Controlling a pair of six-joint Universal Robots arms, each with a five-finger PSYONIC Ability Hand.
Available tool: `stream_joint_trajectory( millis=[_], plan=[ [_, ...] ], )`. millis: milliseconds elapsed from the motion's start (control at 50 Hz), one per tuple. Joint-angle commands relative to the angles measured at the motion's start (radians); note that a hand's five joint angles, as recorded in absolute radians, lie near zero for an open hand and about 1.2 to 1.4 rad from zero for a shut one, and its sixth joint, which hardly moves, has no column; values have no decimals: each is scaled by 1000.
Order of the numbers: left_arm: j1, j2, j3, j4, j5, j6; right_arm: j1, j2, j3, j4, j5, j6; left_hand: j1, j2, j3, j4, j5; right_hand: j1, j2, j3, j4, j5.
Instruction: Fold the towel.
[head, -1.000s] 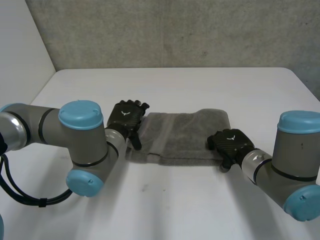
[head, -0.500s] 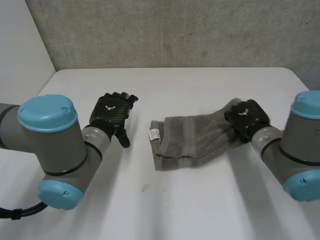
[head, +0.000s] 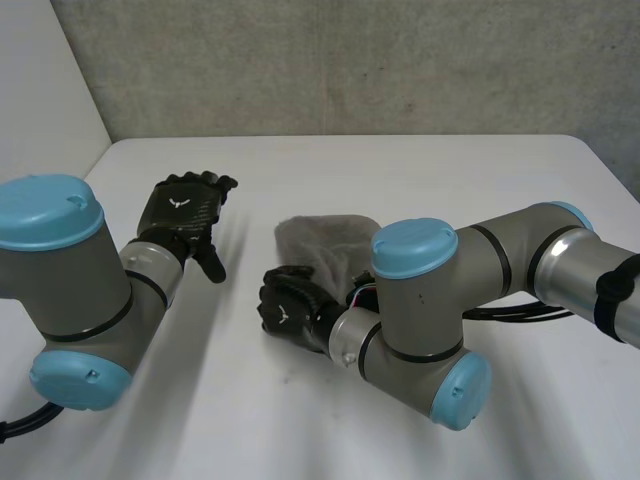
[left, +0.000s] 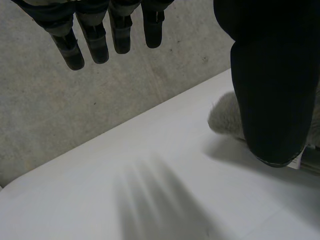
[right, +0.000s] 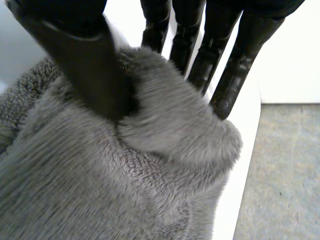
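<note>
The grey towel (head: 322, 240) lies bunched in the middle of the white table (head: 400, 170), partly hidden behind my right arm (head: 420, 300). My right hand (head: 287, 308) sits at the towel's near left side. In the right wrist view its thumb (right: 85, 55) and fingers (right: 200, 60) pinch a thick fold of the towel (right: 125, 200) between them. My left hand (head: 183, 213) hovers open to the left of the towel, apart from it. In the left wrist view its fingers (left: 95, 35) are straight, and a bit of the towel (left: 223, 116) shows beside its thumb.
A grey wall (head: 350, 60) runs behind the table's far edge. My right arm reaches across the middle of the table from the right. Bare table lies to the left (head: 240, 400) and at the far right (head: 520, 180).
My right hand has carried the towel's right end across to the left, doubling the towel over. My left hand has drawn back to the left, away from the towel.
</note>
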Motion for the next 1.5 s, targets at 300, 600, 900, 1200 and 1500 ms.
stream_joint_trajectory(
  millis=[300,600,900,1200,1500],
  plan=[
    [-75,-39,214,-8,-8,-6,-106,-358,213,-121,45,855,13,14,15,14,3,-847,-845,-860,-895,-876],
    [-208,-180,315,-95,-9,-152,-328,-432,243,-92,34,1425,28,29,29,29,18,-847,-845,-860,-895,-876],
    [-224,-332,355,-161,-16,-264,-342,-193,94,26,37,1430,34,35,35,34,24,-847,-845,-860,-895,-876],
    [-219,-359,323,-156,-14,-232,-305,8,-107,125,123,1319,34,35,35,34,24,-847,-845,-860,-895,-876],
    [-219,-395,321,-152,-13,-163,-304,34,-98,117,144,1227,28,29,29,29,18,-847,-845,-860,-895,-876]
  ],
)
